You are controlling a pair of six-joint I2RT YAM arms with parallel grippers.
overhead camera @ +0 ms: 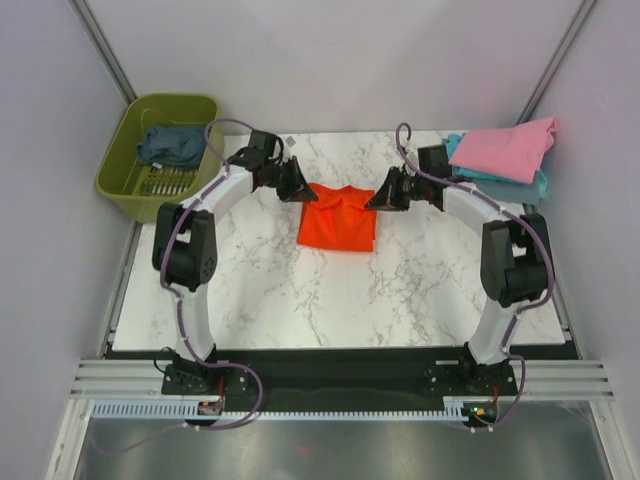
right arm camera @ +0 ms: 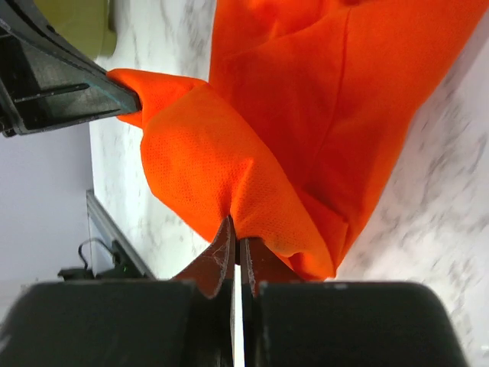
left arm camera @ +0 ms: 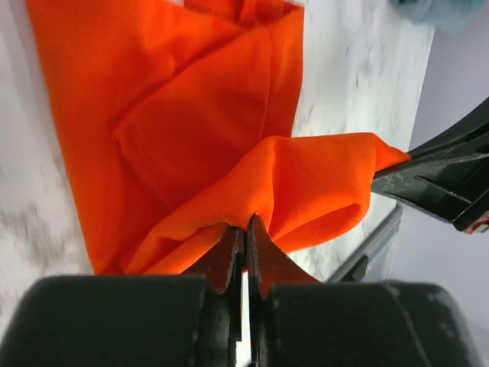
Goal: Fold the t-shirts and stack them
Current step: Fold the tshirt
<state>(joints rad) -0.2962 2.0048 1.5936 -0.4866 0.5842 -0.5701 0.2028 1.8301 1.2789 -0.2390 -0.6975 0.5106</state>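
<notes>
Now orange-red t-shirt (overhead camera: 338,222) far edge stretched left-right, both jaws clamped on its corners, body lying nearward

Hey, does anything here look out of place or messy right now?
Nothing spilled or damaged. The pink shirt lies skewed on the teal shirt at the far right corner, seemingly overhanging the table edge. A dark blue shirt sits crumpled in the green basket. The orange shirt, pinched by left gripper and right gripper, is mid-fold.
</notes>
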